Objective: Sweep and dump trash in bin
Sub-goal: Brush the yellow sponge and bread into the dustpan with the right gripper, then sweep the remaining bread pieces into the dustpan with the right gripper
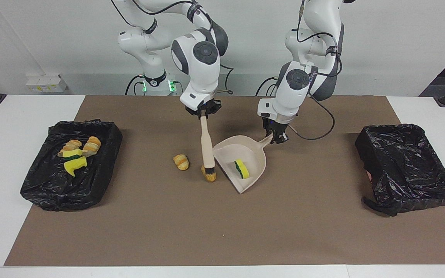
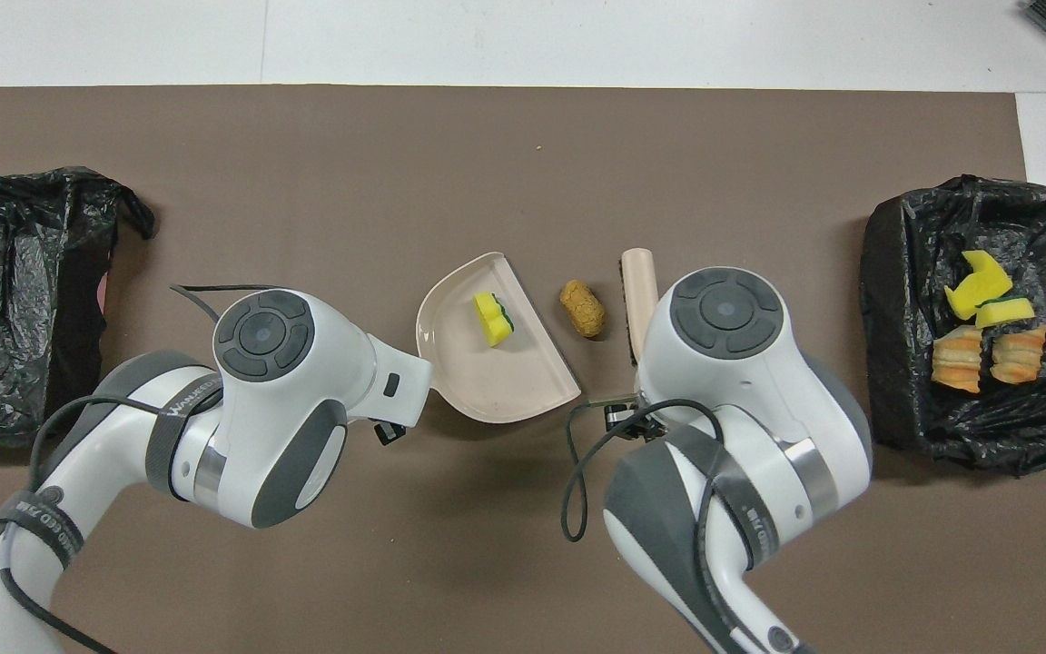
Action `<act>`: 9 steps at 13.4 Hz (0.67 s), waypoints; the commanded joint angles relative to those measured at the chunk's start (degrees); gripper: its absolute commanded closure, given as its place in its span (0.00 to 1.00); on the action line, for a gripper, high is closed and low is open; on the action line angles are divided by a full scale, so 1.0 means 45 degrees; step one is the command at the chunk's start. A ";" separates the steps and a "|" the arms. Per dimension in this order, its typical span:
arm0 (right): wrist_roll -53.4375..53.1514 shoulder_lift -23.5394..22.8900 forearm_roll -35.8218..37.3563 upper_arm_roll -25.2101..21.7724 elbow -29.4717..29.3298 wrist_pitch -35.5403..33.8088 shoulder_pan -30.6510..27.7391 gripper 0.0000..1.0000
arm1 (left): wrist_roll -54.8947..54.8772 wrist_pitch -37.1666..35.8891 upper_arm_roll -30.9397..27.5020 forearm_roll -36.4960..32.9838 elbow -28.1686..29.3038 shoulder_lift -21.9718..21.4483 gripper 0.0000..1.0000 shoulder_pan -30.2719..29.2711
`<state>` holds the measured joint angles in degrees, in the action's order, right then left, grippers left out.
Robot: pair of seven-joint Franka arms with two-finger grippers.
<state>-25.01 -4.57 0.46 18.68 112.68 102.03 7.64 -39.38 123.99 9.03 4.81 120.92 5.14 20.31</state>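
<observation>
A beige dustpan [image 1: 233, 151] lies mid-table with a yellow-and-green sponge piece [image 1: 242, 169] in it; both also show in the overhead view, the dustpan [image 2: 505, 386] and the sponge [image 2: 493, 320]. My left gripper [image 1: 277, 137] is shut on the dustpan's handle. My right gripper [image 1: 204, 112] is shut on a beige brush [image 1: 207, 144] held slanting. Its bristle end is in the air, clear of a tan bread lump [image 1: 209, 176] beside the dustpan's mouth. A second bread lump [image 1: 181, 161] lies loose toward the right arm's end. The overhead view shows one lump [image 2: 583, 309] between the pan and the brush [image 2: 638, 283].
A black-bag-lined bin [image 1: 52, 193] at the right arm's end holds several sponge and bread scraps [image 1: 76, 153]; it also shows in the overhead view [image 2: 941, 413]. A second lined bin [image 1: 400, 170] stands at the left arm's end with nothing visible in it. A brown mat [image 1: 222, 231] covers the table.
</observation>
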 commanded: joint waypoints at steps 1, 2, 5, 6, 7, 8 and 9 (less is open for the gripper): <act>0.0129 0.1150 0.0499 0.0086 0.1733 0.0762 -0.0642 1.00 | -0.0585 0.0259 -0.0113 0.0162 0.0454 -0.0438 1.00 0.0136; 0.0109 0.1366 0.0812 0.0086 0.2221 0.0997 -0.0953 1.00 | -0.0507 0.0297 -0.0093 0.0162 0.0454 -0.0323 1.00 0.0233; 0.0167 0.2224 0.0816 0.0106 0.3763 0.1816 -0.1658 1.00 | -0.0390 0.0258 -0.0113 0.0162 0.0454 -0.0263 1.00 0.0409; 0.0245 0.2575 0.0816 0.0106 0.4310 0.2110 -0.1679 1.00 | -0.0331 0.0258 -0.0113 0.0162 0.0454 -0.0263 1.00 0.0409; 0.0594 0.2675 0.0816 0.0106 0.4586 0.2248 -0.1679 1.00 | -0.0331 0.0220 -0.0113 0.0162 0.0473 -0.0263 1.00 0.0390; 0.0791 0.2580 0.0738 0.0125 0.4686 0.2539 -0.1698 1.00 | -0.0331 0.0181 -0.0113 0.0162 0.0473 -0.0263 1.00 0.0390; 0.0812 0.2443 0.0699 0.0125 0.4841 0.2852 -0.1699 1.00 | -0.0331 0.0161 -0.0113 0.0162 0.0473 -0.0263 1.00 0.0371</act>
<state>-23.40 4.68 3.72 18.62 131.23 111.55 0.89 -40.59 123.99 9.12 4.81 121.70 5.16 21.46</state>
